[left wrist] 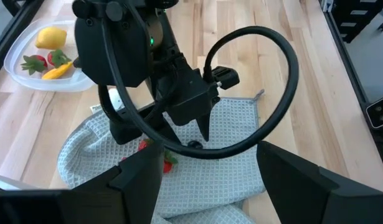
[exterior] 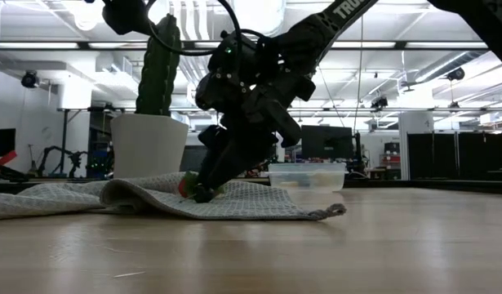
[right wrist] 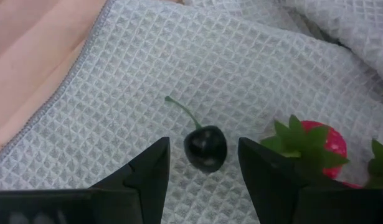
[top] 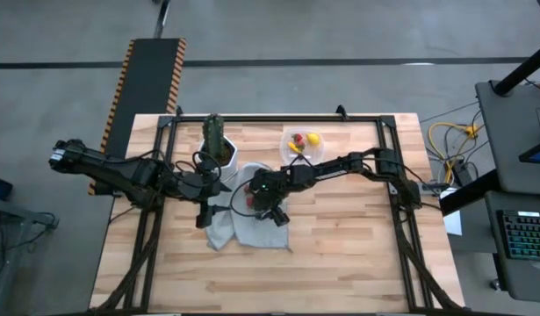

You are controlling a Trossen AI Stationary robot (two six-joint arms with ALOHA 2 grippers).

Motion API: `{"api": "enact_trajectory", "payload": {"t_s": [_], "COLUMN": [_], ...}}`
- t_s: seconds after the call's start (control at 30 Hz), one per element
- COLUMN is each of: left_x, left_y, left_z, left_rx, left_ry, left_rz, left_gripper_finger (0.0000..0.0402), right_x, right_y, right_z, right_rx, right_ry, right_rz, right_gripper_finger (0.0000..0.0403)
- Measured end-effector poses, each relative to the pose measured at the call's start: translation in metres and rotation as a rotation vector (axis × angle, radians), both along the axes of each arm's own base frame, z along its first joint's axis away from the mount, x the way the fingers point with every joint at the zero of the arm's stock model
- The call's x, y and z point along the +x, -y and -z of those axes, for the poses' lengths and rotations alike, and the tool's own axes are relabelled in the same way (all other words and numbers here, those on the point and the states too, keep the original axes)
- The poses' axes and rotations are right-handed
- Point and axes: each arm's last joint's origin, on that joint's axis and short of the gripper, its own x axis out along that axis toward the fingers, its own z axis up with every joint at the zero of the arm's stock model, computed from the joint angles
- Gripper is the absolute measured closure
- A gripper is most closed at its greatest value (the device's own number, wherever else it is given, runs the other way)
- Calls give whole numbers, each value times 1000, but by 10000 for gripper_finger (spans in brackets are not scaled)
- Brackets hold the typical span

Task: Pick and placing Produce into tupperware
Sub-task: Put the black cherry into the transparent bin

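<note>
Two dark fingers of the right gripper [right wrist: 203,165] stand apart, one on either side of a small dark cherry [right wrist: 205,148] with a thin green stem; the fruit lies on the cloth between them, with a sliver of cloth showing on each side of it.

Item: grey waffle-weave cloth [top: 252,226], rumpled, spread on the wooden table [top: 340,254] near its middle. It carries the cherry and, just beside it, a red strawberry [right wrist: 319,146] with green leaves. In the left wrist view two red berries [left wrist: 155,155] show on the cloth at the foot of the right arm's wrist.

Item: left gripper [top: 202,213], held high above the cloth's left edge, its fingers [left wrist: 141,177] part open and holding nothing.

Item: tupperware [top: 302,146], clear and shallow, at the far side of the table, well apart from the cloth. Contents: a yellow lemon [left wrist: 51,38], a yellow-orange elongated piece [left wrist: 57,71] and red strawberries [left wrist: 45,61].

Item: white pot with a green cactus [top: 215,140], standing upright near the table's far edge, left of the tupperware and just beyond the cloth.

In the low view the right gripper's fingertips come down onto the cloth, with the pot behind to one side and the clear container behind to the other.
</note>
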Motion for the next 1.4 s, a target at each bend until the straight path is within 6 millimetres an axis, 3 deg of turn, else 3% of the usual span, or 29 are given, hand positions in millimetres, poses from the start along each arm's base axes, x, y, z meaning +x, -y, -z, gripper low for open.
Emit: {"api": "enact_trajectory", "payload": {"t_s": [1.4], "left_x": [0], "left_y": [0], "left_z": [0], "left_rx": [1], "left_ry": [5], "left_rz": [-3], "left_gripper_finger": [159], "right_x": [-2], "right_y": [-8], "right_z": [7], "right_rx": [24], "right_ry": [22], "right_rz": [17], "right_gripper_finger": [221]}}
